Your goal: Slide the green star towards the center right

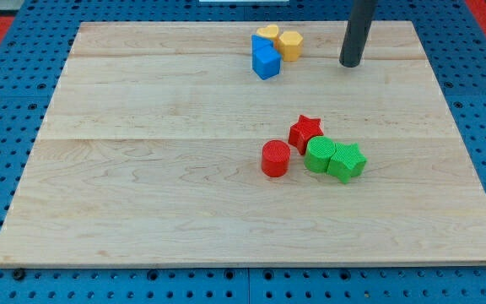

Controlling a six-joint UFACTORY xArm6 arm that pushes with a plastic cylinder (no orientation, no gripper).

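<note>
The green star (347, 160) lies right of the board's centre, touching a green block (319, 154) on its left. A red star (305, 132) sits just above the green block, and a red cylinder (276, 159) stands to their left. My tip (349, 62) is near the view's top, right of centre, well above the green star and apart from every block.
Near the view's top, left of my tip, a cluster holds a blue block (266, 57), a yellow heart (267, 34) and a yellow hexagonal block (290, 44). The wooden board (142, 169) rests on a blue pegboard.
</note>
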